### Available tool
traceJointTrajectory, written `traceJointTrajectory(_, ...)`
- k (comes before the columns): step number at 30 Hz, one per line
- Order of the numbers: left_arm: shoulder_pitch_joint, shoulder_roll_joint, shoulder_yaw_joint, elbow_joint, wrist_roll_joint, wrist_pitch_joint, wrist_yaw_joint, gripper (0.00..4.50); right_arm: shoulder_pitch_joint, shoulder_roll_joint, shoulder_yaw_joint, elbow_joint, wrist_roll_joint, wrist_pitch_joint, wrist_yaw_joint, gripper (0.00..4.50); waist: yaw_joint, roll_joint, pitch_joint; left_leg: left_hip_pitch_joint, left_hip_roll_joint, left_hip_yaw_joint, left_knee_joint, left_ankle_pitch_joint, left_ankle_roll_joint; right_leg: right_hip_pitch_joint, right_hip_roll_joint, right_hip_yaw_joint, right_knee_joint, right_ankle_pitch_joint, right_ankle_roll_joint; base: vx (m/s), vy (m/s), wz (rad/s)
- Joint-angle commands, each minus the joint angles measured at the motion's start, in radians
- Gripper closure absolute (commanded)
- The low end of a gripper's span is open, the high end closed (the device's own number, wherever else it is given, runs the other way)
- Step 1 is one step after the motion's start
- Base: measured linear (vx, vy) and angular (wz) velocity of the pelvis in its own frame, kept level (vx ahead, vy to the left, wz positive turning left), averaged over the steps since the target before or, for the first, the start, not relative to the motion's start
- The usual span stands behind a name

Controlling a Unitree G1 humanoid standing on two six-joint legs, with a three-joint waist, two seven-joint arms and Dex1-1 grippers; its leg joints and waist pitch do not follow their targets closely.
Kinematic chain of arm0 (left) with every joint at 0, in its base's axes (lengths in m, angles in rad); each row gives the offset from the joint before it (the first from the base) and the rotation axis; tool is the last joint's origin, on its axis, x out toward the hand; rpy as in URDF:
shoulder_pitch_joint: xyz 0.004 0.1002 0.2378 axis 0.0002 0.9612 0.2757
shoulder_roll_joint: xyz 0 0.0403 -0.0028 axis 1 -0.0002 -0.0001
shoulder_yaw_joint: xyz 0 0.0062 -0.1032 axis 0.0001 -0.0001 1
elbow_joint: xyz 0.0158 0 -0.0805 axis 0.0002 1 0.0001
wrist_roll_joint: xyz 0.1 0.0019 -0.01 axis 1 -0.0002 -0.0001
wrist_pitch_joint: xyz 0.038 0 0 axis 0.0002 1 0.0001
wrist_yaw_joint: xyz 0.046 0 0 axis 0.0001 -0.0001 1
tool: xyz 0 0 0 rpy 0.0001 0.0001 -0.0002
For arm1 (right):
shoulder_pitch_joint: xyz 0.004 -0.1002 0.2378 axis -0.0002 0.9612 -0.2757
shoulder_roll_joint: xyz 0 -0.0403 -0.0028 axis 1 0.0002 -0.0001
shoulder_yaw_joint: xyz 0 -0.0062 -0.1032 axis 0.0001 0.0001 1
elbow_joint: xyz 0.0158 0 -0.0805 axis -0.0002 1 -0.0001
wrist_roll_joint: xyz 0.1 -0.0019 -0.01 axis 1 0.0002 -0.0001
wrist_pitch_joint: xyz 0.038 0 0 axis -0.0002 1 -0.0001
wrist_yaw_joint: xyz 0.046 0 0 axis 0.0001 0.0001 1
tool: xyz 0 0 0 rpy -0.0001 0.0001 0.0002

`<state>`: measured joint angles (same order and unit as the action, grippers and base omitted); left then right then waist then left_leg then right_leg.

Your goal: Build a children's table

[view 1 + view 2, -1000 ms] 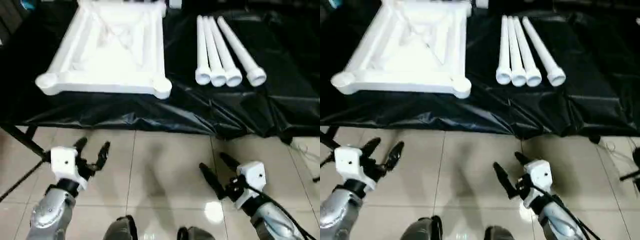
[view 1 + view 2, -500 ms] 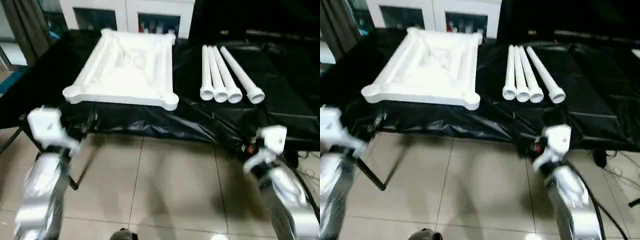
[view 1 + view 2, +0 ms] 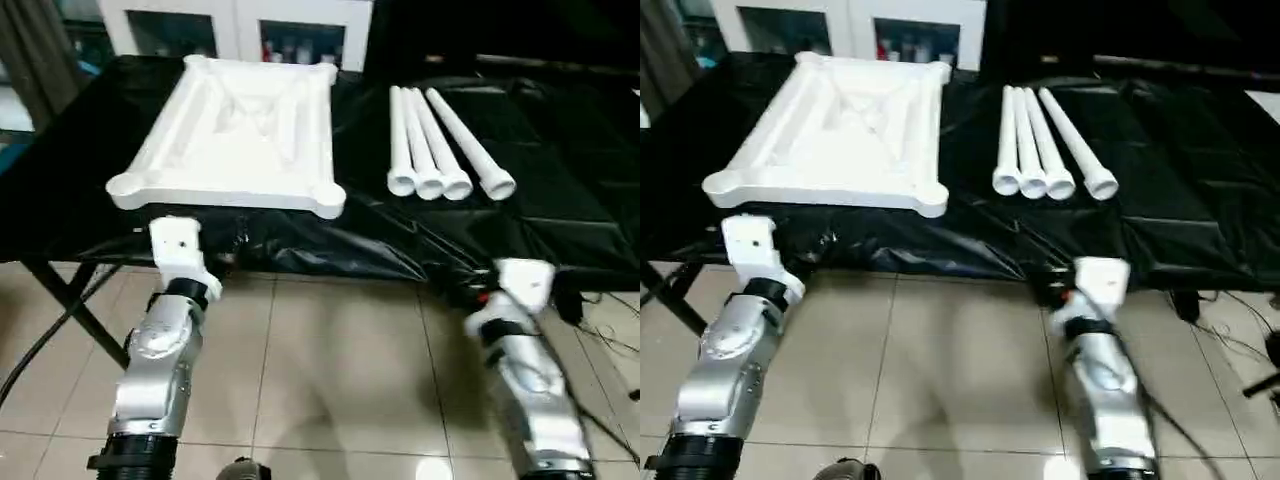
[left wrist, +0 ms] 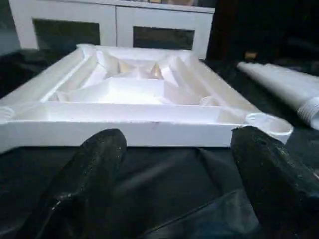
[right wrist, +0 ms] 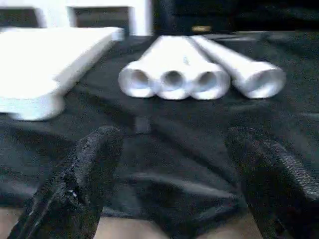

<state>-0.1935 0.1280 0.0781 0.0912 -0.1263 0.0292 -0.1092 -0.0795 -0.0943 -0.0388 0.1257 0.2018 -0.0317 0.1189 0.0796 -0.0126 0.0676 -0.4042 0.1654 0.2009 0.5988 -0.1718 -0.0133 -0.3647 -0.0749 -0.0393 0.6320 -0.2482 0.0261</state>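
The children's table lies in parts on a black-covered work table. Its white top rests upside down at the left, rimmed underside up. Several white legs lie side by side to its right, open ends toward me. My left gripper is open with nothing between its fingers, level with the top's near rim and just short of it. My right gripper is also open and holds nothing, facing the legs' ends from the work table's front edge. In the eye views both silver forearms reach up to that edge, left wrist and right wrist.
Black sheeting drapes over the work table's front edge. A white cabinet with glass doors stands behind it. Tiled floor lies below my arms, a black table strut is at the left, and cables trail at the right.
Both arms have risen from low over the floor to the work table's front edge, and the head camera has tilted up. Both grippers stay open.
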Motion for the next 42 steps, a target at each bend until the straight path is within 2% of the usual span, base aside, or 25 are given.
traceJointTrajectory(1,0.017,-0.002,-0.001,-0.024,0.004,-0.024,-0.002,0.62,-0.011,0.001,0.007,-0.023,0.012,-0.010,0.018,0.75,0.005,-0.008,-0.076,0.030,0.070,-0.039,-0.065,-0.115,0.061,0.027,-0.075,0.040,-0.061,0.153,-0.184,0.000,0.000,0.00)
traceJointTrajectory(5,0.020,0.019,-0.033,0.017,0.041,-0.067,-0.033,0.62,-0.041,0.024,0.030,0.009,0.005,-0.015,0.027,0.75,0.009,-0.024,-0.069,0.039,0.075,-0.036,-0.074,-0.160,0.035,0.016,-0.069,0.041,-0.072,0.018,-0.179,0.000,0.000,0.00)
traceJointTrajectory(11,0.037,0.061,-0.025,-0.128,0.059,-0.019,-0.033,0.62,-0.105,0.030,0.033,0.008,0.019,0.014,0.061,0.75,0.012,-0.024,-0.070,0.044,0.078,-0.042,-0.087,-0.233,-0.036,0.011,-0.071,0.039,-0.068,-0.003,-0.148,0.000,0.000,0.00)
traceJointTrajectory(12,0.051,0.066,-0.021,-0.179,0.052,0.009,-0.036,0.62,-0.110,0.019,0.038,-0.006,0.018,0.022,0.072,0.75,0.021,-0.010,-0.066,0.121,0.086,0.006,-0.051,-0.363,-0.174,-0.055,-0.028,0.070,-0.092,-0.129,-0.108,0.000,0.000,0.00)
traceJointTrajectory(13,0.058,0.067,-0.023,-0.194,0.052,0.012,-0.041,0.62,-0.110,0.015,0.039,-0.010,0.015,0.022,0.079,0.75,0.012,-0.011,-0.065,0.118,0.074,0.007,-0.053,-0.410,-0.206,-0.042,-0.009,0.068,-0.084,-0.161,-0.101,0.000,0.000,0.00)
traceJointTrajectory(14,0.065,0.068,-0.027,-0.203,0.054,0.018,-0.045,0.62,-0.108,0.011,0.039,-0.016,0.015,0.022,0.084,0.75,0.018,-0.003,-0.052,0.139,0.069,0.011,-0.055,-0.547,-0.230,-0.057,0.010,0.070,-0.104,-0.320,-0.080,-0.018,0.016,-0.45)
traceJointTrajectory(16,0.073,0.061,-0.032,-0.206,0.049,0.018,-0.044,0.62,-0.104,-0.002,0.031,-0.034,0.014,0.022,0.087,0.75,0.010,-0.004,-0.038,0.155,0.062,-0.005,-0.074,-0.680,-0.177,-0.043,0.013,0.059,-0.127,-0.465,-0.071,0.008,0.025,-0.57)
traceJointTrajectory(17,0.073,0.061,-0.032,-0.206,0.049,0.018,-0.044,0.62,-0.104,-0.002,0.031,-0.034,0.014,0.022,0.087,0.75,0.011,0.000,-0.041,0.116,0.053,-0.029,-0.099,-0.699,-0.115,0.008,-0.022,0.041,-0.138,-0.540,-0.055,0.016,0.034,-0.46)
traceJointTrajectory(19,0.061,0.036,-0.052,-0.151,0.060,-0.002,-0.029,0.62,-0.094,-0.018,0.008,-0.037,0.025,0.004,0.102,0.75,0.002,-0.001,-0.046,0.111,0.051,-0.039,-0.104,-0.653,-0.068,0.047,-0.045,0.028,-0.157,-0.578,-0.053,0.032,0.037,-0.29)
traceJointTrajectory(20,0.049,0.028,-0.055,-0.126,0.060,-0.002,-0.026,0.62,-0.092,-0.016,-0.004,-0.026,0.022,0.010,0.087,0.75,-0.002,-0.008,-0.054,0.094,0.050,-0.042,-0.109,-0.573,-0.047,0.074,-0.053,0.028,-0.159,-0.534,-0.061,0.053,0.023,-0.22)
traceJointTrajectory(21,0.020,0.020,-0.052,-0.090,0.080,0.001,-0.005,0.62,-0.090,-0.001,-0.024,-0.016,0.026,0.023,0.058,0.75,-0.001,0.001,-0.051,0.097,0.048,-0.041,-0.115,-0.532,-0.035,0.075,-0.051,0.025,-0.162,-0.495,-0.079,0.057,0.008,-0.18)
traceJointTrajectory(24,0.013,0.015,-0.057,-0.094,0.098,0.015,0.008,0.62,-0.078,0.013,-0.036,-0.023,0.034,0.032,0.041,0.75,-0.008,-0.007,-0.070,0.078,0.042,-0.037,-0.112,-0.376,0.003,0.108,-0.047,0.026,-0.142,-0.293,-0.137,0.062,0.000,-0.14)
traceJointTrajectory(26,0.025,0.010,-0.052,-0.119,0.087,0.029,0.009,0.62,-0.067,0.019,-0.028,-0.036,0.029,0.042,0.034,0.75,-0.012,-0.006,-0.070,0.098,0.042,-0.029,-0.106,-0.333,0.035,0.096,-0.042,0.027,-0.131,-0.197,-0.199,0.086,-0.011,-0.03)
traceJointTrajectory(30,0.063,0.017,-0.047,-0.171,0.073,0.040,-0.008,0.62,-0.059,-0.002,0.053,-0.070,-0.029,0.051,0.071,0.75,-0.007,-0.008,-0.079,0.086,0.026,-0.023,-0.086,-0.150,0.122,0.124,-0.026,0.025,-0.106,0.000,-0.263,0.117,-0.028,0.06)
traceJointTrajectory(31,0.067,0.018,-0.043,-0.177,0.070,0.039,-0.010,0.62,-0.061,-0.010,0.069,-0.066,-0.049,0.042,0.079,0.75,0.008,-0.034,-0.071,-0.010,-0.015,-0.045,-0.055,-0.088,0.225,0.182,-0.046,-0.002,-0.127,0.042,-0.217,0.108,-0.031,0.05)
traceJointTrajectory(32,0.069,0.017,-0.040,-0.178,0.067,0.039,-0.008,0.62,-0.061,-0.015,0.077,-0.065,-0.061,0.040,0.087,0.75,0.004,-0.013,-0.084,-0.029,-0.020,-0.063,-0.026,-0.008,0.331,0.205,-0.090,-0.021,-0.141,0.069,-0.155,0.110,-0.014,0.38)
traceJointTrajectory(33,0.070,0.018,-0.037,-0.179,0.067,0.036,-0.006,0.62,-0.061,-0.013,0.075,-0.064,-0.060,0.043,0.090,0.75,0.002,0.015,-0.089,-0.004,-0.019,-0.088,-0.023,0.110,0.385,0.197,-0.060,-0.067,-0.130,0.102,-0.116,0.156,-0.003,0.76)
traceJointTrajectory(34,0.070,0.018,-0.035,-0.180,0.068,0.036,-0.004,0.62,-0.061,-0.010,0.067,-0.066,-0.053,0.049,0.090,0.75,-0.009,0.025,-0.084,0.037,-0.015,-0.114,-0.029,0.167,0.423,0.173,-0.024,-0.093,-0.115,0.097,-0.104,0.156,-0.003,0.76)
traceJointTrajectory(35,0.070,0.018,-0.032,-0.181,0.067,0.040,-0.002,0.62,-0.060,0.001,0.053,-0.067,-0.031,0.059,0.087,0.75,-0.071,0.050,-0.097,0.246,0.082,-0.213,-0.016,0.302,0.524,-0.010,0.031,-0.097,0.000,-0.071,-0.078,0.202,-0.059,0.67)
traceJointTrajectory(36,0.070,0.018,-0.032,-0.181,0.067,0.040,-0.002,0.62,-0.060,0.001,0.053,-0.067,-0.031,0.059,0.087,0.75,-0.057,0.029,-0.086,0.268,0.159,-0.265,-0.018,0.444,0.558,-0.076,0.003,-0.057,0.075,-0.215,-0.009,0.159,-0.097,0.25)
traceJointTrajectory(37,0.070,0.016,-0.029,-0.180,0.070,0.046,0.006,0.62,-0.057,0.003,0.040,-0.071,-0.016,0.072,0.079,0.75,-0.057,0.020,-0.073,0.234,0.169,-0.255,-0.035,0.426,0.561,-0.094,-0.015,-0.033,0.102,-0.171,0.021,0.159,-0.097,0.25)
traceJointTrajectory(38,0.070,0.014,-0.030,-0.181,0.071,0.048,0.007,0.62,-0.054,0.001,0.039,-0.074,-0.015,0.075,0.077,0.75,-0.040,0.012,-0.062,0.199,0.146,-0.195,-0.054,0.314,0.517,-0.109,-0.024,-0.012,0.118,-0.080,0.040,0.085,-0.082,0.00)
traceJointTrajectory(40,0.067,0.004,-0.038,-0.181,0.072,0.055,0.008,0.62,-0.042,-0.009,0.041,-0.088,-0.017,0.081,0.076,0.75,-0.033,-0.040,-0.048,0.139,0.024,-0.095,-0.048,-0.032,0.350,-0.040,-0.042,0.045,-0.030,0.062,-0.022,0.066,-0.079,-0.01)
traceJointTrajectory(41,0.065,0.002,-0.041,-0.179,0.072,0.057,0.007,0.62,-0.040,-0.010,0.040,-0.089,-0.016,0.082,0.077,0.75,0.013,-0.077,-0.044,0.074,-0.092,-0.053,0.067,-0.238,0.221,0.076,-0.118,0.177,-0.131,-0.247,-0.010,0.049,-0.092,0.17)
traceJointTrajectory(42,0.064,0.000,-0.047,-0.175,0.075,0.058,0.007,0.62,-0.040,-0.010,0.037,-0.088,-0.016,0.083,0.078,0.75,0.027,-0.072,-0.044,0.051,-0.068,-0.095,0.126,-0.195,0.136,0.112,-0.162,0.213,-0.145,-0.448,-0.144,0.061,-0.083,0.21)
